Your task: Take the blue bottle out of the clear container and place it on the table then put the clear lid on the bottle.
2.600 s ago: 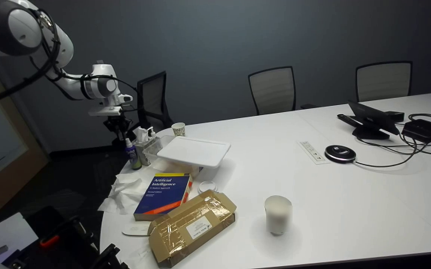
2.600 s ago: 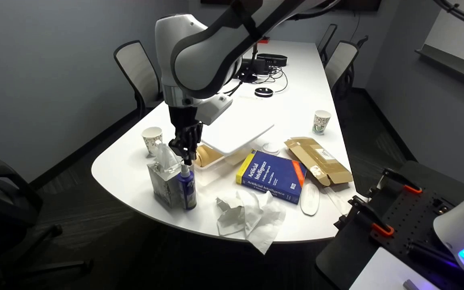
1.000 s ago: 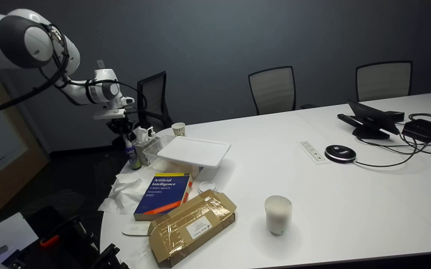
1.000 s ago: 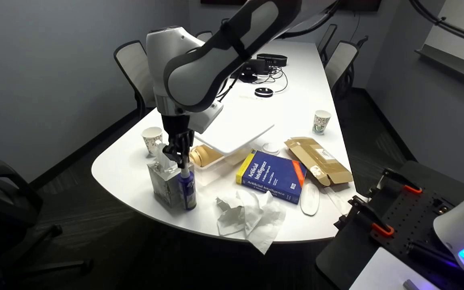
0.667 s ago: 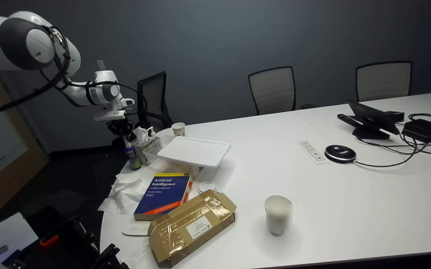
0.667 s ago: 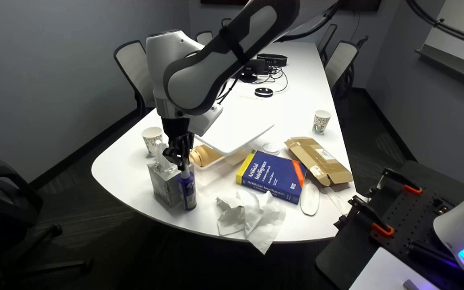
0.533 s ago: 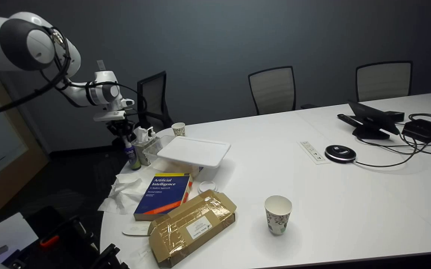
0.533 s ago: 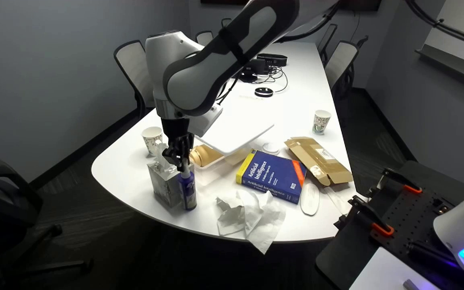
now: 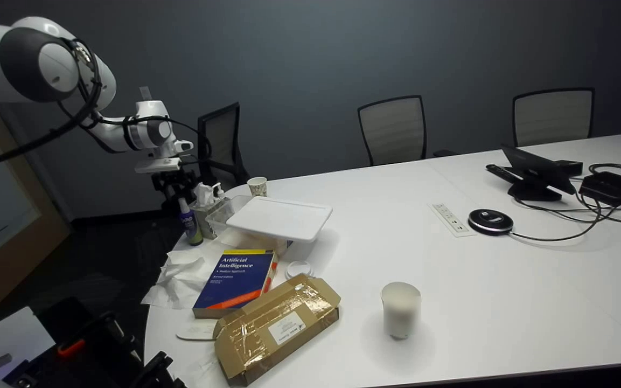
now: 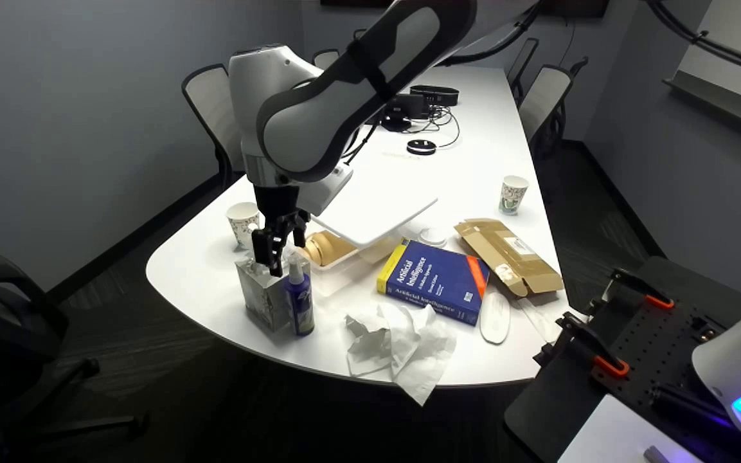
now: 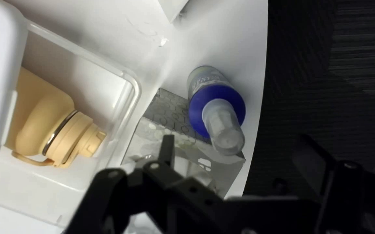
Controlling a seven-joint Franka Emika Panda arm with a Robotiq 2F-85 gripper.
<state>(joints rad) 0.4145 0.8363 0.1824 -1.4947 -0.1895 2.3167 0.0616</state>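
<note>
Two black fingers [image 11: 167, 148] of the gripper [image 11: 237, 156] stand wide apart, holding nothing; in the wrist view one shows over the silvery tissue box [image 10: 261, 299] and the other beyond the rounded edge of the white table [image 10: 209, 289]. Seen between them, a clear cap [image 11: 224, 130] sits on the blue bottle [image 11: 213, 92], which stands upright on the table near that edge, just beside the tissue box. Farther off, the clear container [image 11: 136, 92] holds a tan flask [image 11: 49, 120] lying on its side, partly covered by a tilted white lid [image 9: 280, 218]. With the bottle out and capped, only a retreat seems left. Drifting sideways before the fingers clear the cap could topple the bottle off the table; the cap, if loosely seated, could come away when brushed; protruding tissue [image 9: 204, 194] could snag a finger.
</note>
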